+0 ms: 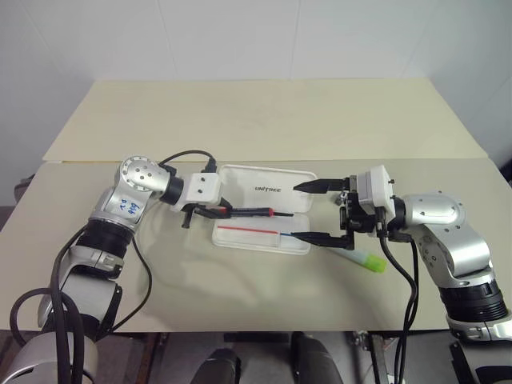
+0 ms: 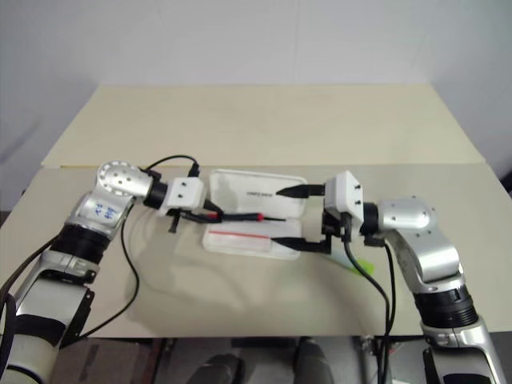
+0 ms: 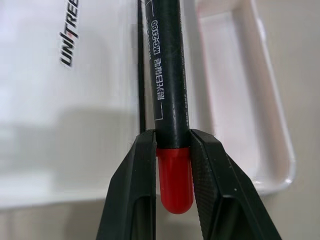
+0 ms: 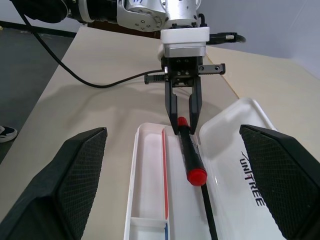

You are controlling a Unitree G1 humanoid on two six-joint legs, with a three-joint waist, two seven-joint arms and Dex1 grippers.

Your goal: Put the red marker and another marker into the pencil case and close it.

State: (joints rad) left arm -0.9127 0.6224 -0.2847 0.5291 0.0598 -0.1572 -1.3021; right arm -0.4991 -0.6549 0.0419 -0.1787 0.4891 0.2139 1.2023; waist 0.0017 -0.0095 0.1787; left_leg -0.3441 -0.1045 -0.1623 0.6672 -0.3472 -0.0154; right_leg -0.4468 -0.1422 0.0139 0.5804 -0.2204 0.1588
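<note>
The pencil case lies open on the table, its lid [image 1: 268, 188] printed "UNITREE" on the far side and its tray [image 1: 260, 238] on the near side. My left gripper [image 1: 226, 213] is shut on the red marker [image 1: 254, 213] at one red end. The black barrel [image 3: 167, 75] reaches out over the seam between lid and tray. My right gripper [image 1: 296, 211] stands wide open at the case's right end, one finger [image 4: 75, 175] over the tray side and the other over the lid. Another marker, a pale-green highlighter [image 1: 366, 261], lies on the table below my right wrist.
The case sits mid-table on a beige tabletop [image 1: 160, 272]. A second beige surface [image 1: 264, 112] joins it behind. Black cables [image 1: 180, 156] loop off my left arm, and another hangs from my right wrist [image 1: 404, 280].
</note>
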